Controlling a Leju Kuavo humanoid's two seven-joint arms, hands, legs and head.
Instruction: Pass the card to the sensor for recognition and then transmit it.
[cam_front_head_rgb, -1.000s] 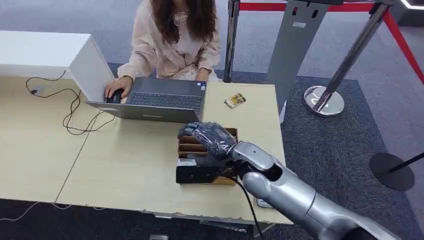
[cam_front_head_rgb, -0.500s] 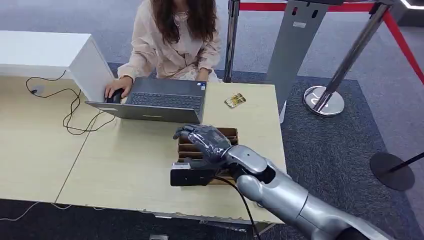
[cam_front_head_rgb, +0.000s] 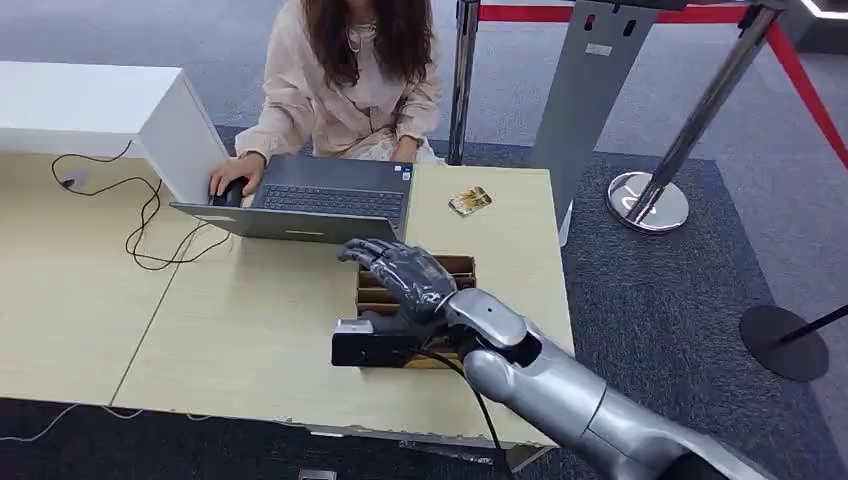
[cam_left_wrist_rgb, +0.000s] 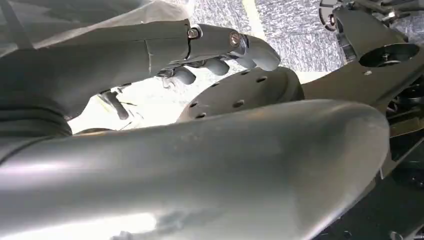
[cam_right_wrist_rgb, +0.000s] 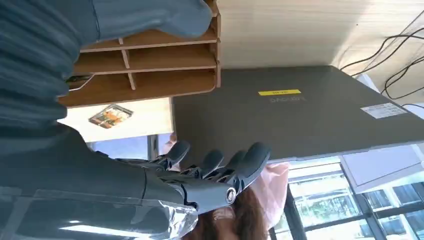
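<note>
In the head view the right hand (cam_front_head_rgb: 405, 280) sits at the centre of the frame, above the wooden divided box (cam_front_head_rgb: 462, 268) on the light tabletop (cam_front_head_rgb: 250, 330), its fingers (cam_front_head_rgb: 365, 250) spread apart with nothing between them, reaching toward the laptop (cam_front_head_rgb: 310, 205). A black camera unit, mounted on the wrist, shows just below the hand. The card (cam_front_head_rgb: 469, 200) lies flat on the tabletop in the upper middle, right of the laptop and well apart from the hand. A person (cam_front_head_rgb: 350, 80) sits behind the laptop at the top.

In the left wrist view the left hand (cam_left_wrist_rgb: 150, 55) crosses the upper frame, its fingers (cam_left_wrist_rgb: 250, 50) loosely bent and holding nothing.

In the right wrist view the fingers (cam_right_wrist_rgb: 240, 160) at lower centre are spread and empty, near the laptop lid's edge; the card (cam_right_wrist_rgb: 111, 116) shows at left, beside the box (cam_right_wrist_rgb: 150, 60).
</note>
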